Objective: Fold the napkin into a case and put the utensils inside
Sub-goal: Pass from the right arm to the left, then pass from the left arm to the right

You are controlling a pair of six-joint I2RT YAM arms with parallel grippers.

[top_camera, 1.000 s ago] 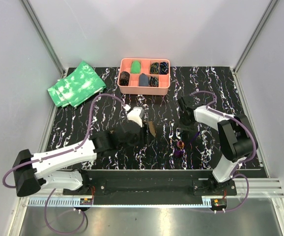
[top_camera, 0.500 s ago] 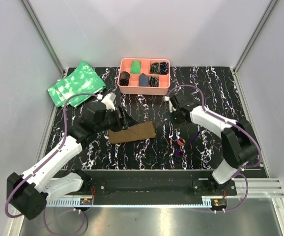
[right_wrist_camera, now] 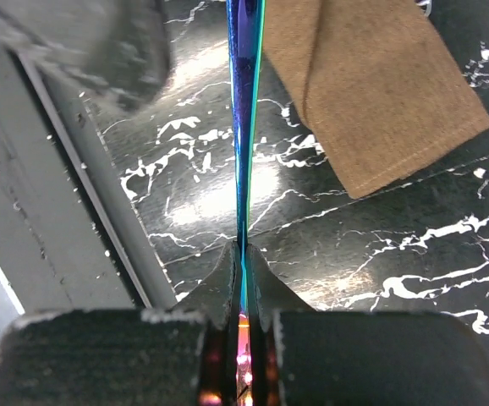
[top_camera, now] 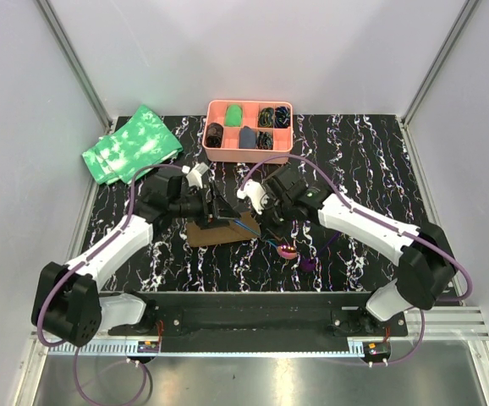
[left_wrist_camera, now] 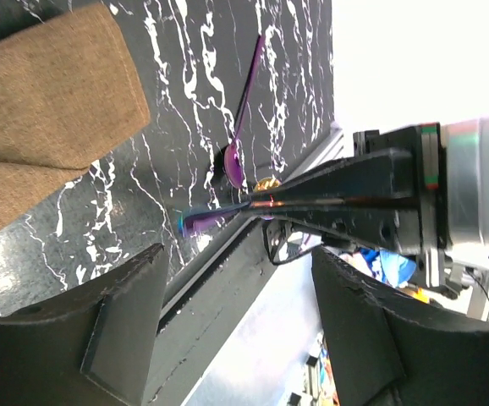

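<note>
While right gripper (right_wrist_camera: 242, 262) pinches a utensil (right_wrist_camera: 244, 127), stem pointing left toward the case (right_wrist_camera: 371, 93), left gripper (left_wrist_camera: 238, 258) spread

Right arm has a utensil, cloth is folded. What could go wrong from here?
1. The right gripper pinches the slim utensil near the middle, jaws shut; it could pivot or slip on contact.
2. The case lies flat and the left gripper stands open, holding nothing, so the utensil may shove or unfold it.
3. A loose purple utensil lies close by and could be swept aside.
</note>
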